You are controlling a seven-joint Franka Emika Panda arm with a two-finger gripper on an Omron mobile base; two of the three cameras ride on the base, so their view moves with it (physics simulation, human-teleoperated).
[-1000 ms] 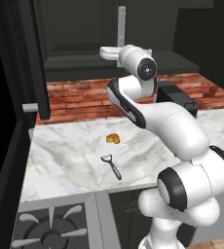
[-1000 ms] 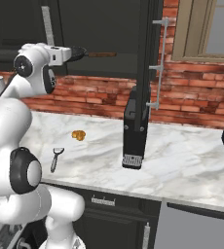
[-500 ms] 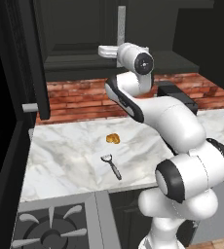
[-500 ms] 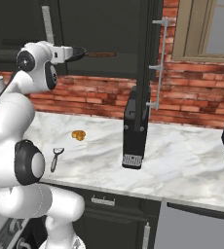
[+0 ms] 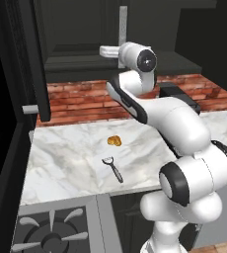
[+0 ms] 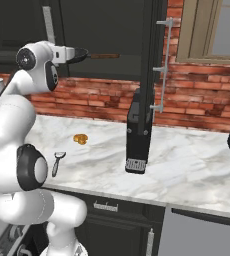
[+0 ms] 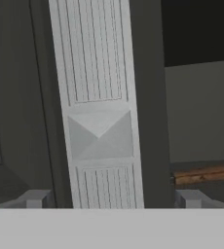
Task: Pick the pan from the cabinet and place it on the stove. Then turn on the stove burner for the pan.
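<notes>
Marble counter (image 5: pixel 71 158) serves as the landmark for this entry.

Gripper (image 7: pixel 111 197): raised well above the counter, at the open cabinet (image 6: pixel 107 35). In the hand view its two grey fingertips (image 7: pixel 36 198) stand far apart, either side of a pale ribbed vertical strip (image 7: pixel 99 97); jaws wide, nothing held. From the base views the fingers themselves are hard to make out against the dark cabinet.

Pan (image 6: pixel 79 54): inside the cabinet above the counter, black bowl partly hidden behind the white hand, brown handle (image 6: pixel 104 56) sticking out sideways. A short length of that handle shows at the hand view's right edge.

Stove (image 5: pixel 49 232): just beside the counter's near left end, cut off by the frame.

On the counter: peeler (image 5: pixel 113 168), small orange item (image 5: pixel 114 141) too small to identify, tall black appliance (image 6: pixel 138 132).
</notes>
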